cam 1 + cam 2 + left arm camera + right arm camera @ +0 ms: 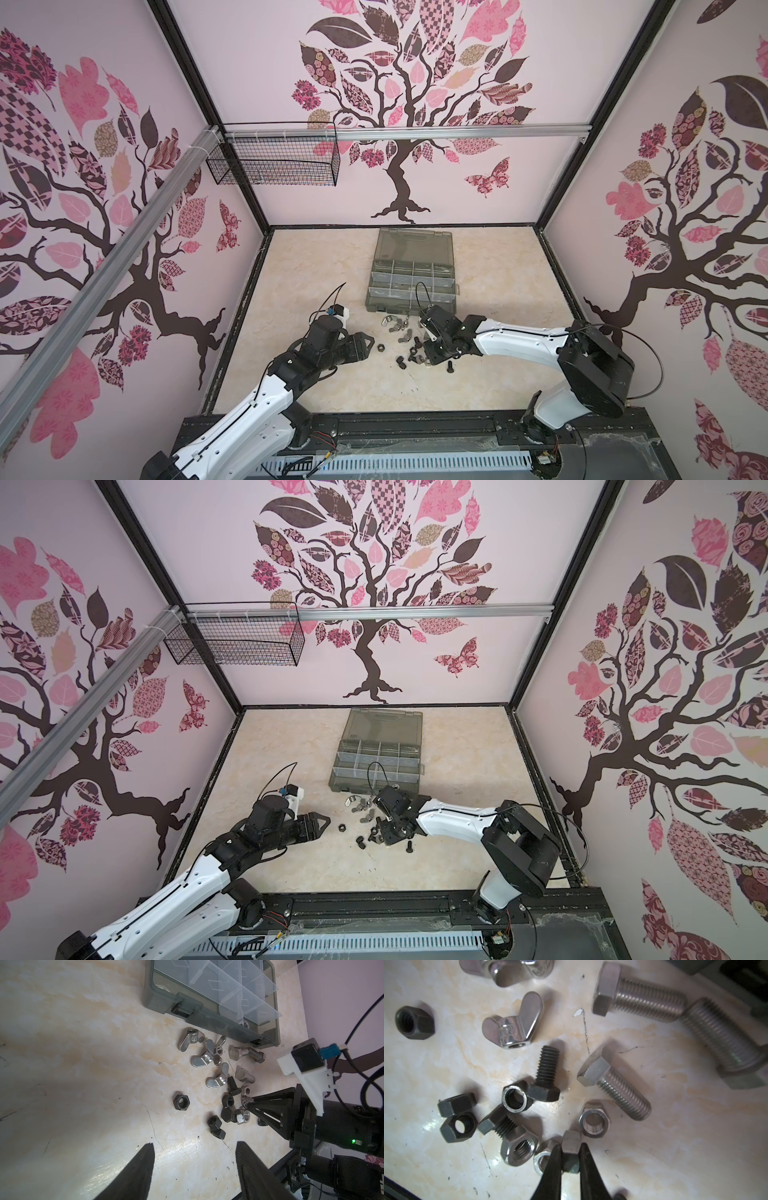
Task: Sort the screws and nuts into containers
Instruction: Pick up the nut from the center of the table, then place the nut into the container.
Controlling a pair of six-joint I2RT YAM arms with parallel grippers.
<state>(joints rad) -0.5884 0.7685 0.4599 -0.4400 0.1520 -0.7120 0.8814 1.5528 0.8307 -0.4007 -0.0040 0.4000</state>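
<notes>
left gripper (195, 1159): your left arm's jaws stand wide apart above the bare table (340, 386), holding nothing, just short of the hardware.
lone nut (181, 1101): a black hex nut lies flat by itself between your left gripper and the heap, touching neither.
right gripper (571, 1160): your right arm's jaws are pinched tight on a silver nut (571, 1141) that stands on edge at the near right side of the heap. You cannot tell whether it has left the table.
heap (405, 338): the loose screws and nuts lie scattered mid-table, black and silver hex nuts nearest you, some touching.
black bolts (547, 1070): two short ones rest among those hex nuts.
wing nuts (204, 1059): four silver ones lie on the far left of the heap.
silver bolts (639, 995): three thick ones lie on their sides at the far right, near the case.
case (162, 1001): the smoky grey box sits open just beyond the heap.
compartments (401, 270): clear dividers split the tray; one small nut (245, 1024) shows in a near corner cell.
lid (413, 245): it lies flat behind the tray.
basket (274, 164): black wire, hung on the back wall.
</notes>
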